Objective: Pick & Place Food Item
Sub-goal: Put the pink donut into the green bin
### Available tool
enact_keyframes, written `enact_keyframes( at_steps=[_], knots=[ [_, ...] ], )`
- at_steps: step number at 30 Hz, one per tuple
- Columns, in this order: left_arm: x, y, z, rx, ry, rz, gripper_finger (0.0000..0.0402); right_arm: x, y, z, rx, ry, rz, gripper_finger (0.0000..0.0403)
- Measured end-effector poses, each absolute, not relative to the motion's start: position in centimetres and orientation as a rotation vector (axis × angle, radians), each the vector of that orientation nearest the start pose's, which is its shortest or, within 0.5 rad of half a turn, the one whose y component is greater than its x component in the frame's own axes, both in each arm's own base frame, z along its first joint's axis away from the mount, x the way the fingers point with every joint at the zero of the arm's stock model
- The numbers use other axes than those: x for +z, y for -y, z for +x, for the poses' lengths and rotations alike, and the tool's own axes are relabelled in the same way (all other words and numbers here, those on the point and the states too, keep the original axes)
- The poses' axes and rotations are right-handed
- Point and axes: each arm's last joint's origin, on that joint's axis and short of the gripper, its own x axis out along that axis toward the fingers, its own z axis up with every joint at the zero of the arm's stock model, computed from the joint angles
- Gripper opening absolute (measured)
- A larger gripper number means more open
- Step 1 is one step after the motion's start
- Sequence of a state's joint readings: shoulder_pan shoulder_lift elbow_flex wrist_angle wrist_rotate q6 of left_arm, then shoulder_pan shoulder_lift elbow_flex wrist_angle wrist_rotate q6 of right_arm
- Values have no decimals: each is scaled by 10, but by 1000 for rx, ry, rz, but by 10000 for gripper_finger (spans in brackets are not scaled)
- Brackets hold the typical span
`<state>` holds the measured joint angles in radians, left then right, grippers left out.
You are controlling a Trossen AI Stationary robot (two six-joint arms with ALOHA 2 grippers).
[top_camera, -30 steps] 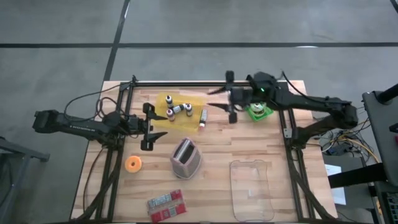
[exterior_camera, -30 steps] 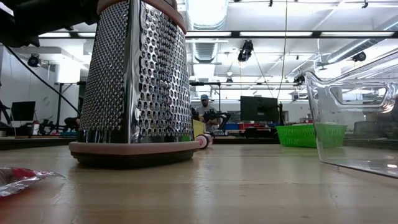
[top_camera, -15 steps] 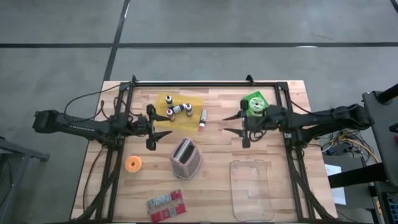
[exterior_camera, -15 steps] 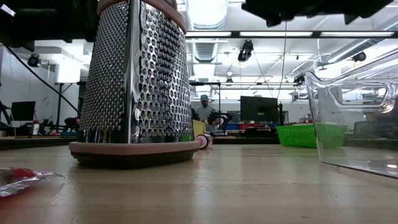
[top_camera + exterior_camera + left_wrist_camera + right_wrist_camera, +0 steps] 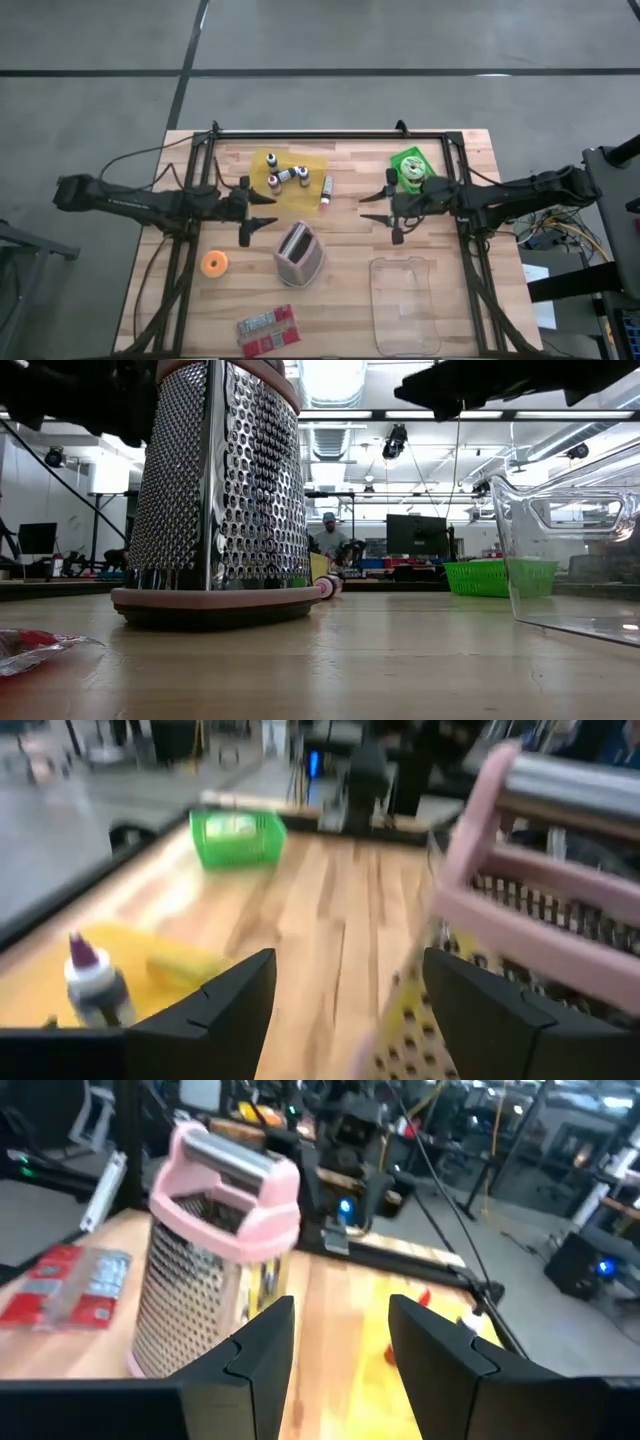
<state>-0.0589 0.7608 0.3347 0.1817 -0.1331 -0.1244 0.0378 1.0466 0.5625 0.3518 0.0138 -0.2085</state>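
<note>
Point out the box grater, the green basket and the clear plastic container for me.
box grater (image 5: pixel 299 254): high view, on its metal face.
green basket (image 5: pixel 411 168): high view, on its middle.
clear plastic container (image 5: pixel 404 305): high view, on its bare floor.

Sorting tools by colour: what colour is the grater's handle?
Pink; the grater shows it best in the right wrist view.

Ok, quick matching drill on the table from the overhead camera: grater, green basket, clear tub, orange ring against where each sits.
Things:
1. grater
2. green basket
3. clear tub
4. orange ring

Places:
A. far side, behind the right gripper
B. near side, on the right arm's half
C. middle of the table
D. left arm's half, nearer than the left gripper

Pairs: 1-C, 2-A, 3-B, 4-D
</note>
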Motion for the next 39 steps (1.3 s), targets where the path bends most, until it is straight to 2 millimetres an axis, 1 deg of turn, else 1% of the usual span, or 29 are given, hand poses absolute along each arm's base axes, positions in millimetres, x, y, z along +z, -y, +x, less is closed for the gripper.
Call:
enact_keyframes(
  at_steps=[5, 9, 15, 21, 24, 28, 31, 35, 39],
  knots=[
    [230, 21, 167, 84, -372, -118, 245, 254, -14, 227, 7, -177, -223, 160],
    [235, 37, 160, 104, -467, -123, 241, 254, -20, 225, 20, -194, -226, 160],
    [235, 57, 144, 140, -574, -183, 240, 252, -27, 223, 37, -215, -221, 160],
    [231, 68, 132, 149, -620, -228, 240, 247, -33, 219, -2, -270, -235, 160],
    [230, 73, 128, 125, -638, -215, 240, 248, -37, 214, 8, -282, -242, 160],
    [231, 81, 124, 48, -628, -176, 240, 252, -46, 206, 54, -282, -242, 160],
    [230, 90, 123, -27, -586, -151, 241, 254, -54, 199, 95, -258, -230, 160],
    [224, 102, 123, -141, -458, -134, 239, 255, -64, 194, 124, -243, -221, 160],
    [220, 108, 125, -175, -264, -35, 238, 255, -73, 194, 131, -207, -248, 160]
  ],
)
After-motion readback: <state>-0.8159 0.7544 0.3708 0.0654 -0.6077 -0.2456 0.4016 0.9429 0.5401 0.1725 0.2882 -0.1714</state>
